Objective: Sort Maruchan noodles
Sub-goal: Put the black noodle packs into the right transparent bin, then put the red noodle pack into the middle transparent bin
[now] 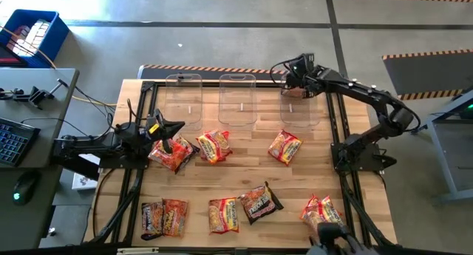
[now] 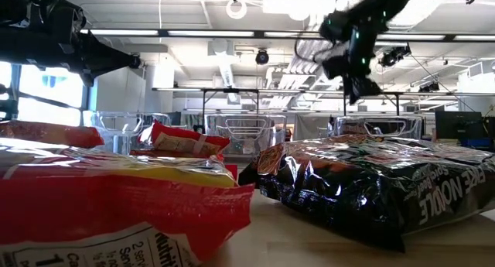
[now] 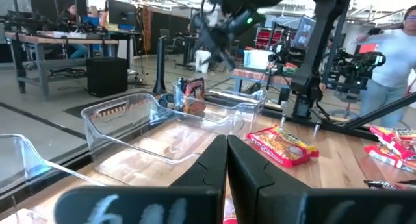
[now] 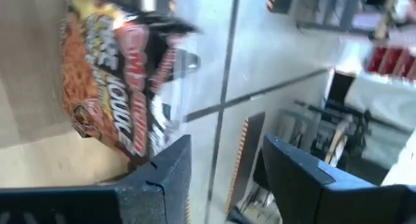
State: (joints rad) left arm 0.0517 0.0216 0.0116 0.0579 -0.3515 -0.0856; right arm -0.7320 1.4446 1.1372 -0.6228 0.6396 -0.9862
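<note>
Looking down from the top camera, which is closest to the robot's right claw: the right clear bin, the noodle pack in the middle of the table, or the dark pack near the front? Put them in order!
From the right gripper:
1. The right clear bin, directly under it at the back.
2. The middle noodle packet, just in front of that bin.
3. The dark packet, near the front edge.

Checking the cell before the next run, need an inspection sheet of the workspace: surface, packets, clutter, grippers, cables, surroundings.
Surface: wooden table, three clear bins along the far edge.
Job's things: noodle packets scattered over the table; one dark packet in the right-hand bin.
Clutter: nothing seen on the table besides packets and bins.
Grippers: right gripper above the right-hand bin, fingers open, holding nothing; left gripper low over the table's left side by the packets, fingers shut, nothing seen held.
Cables: black cables down the table's left edge.
Surroundings: side desk with keyboard, blue crate, a person beyond the table.
</note>
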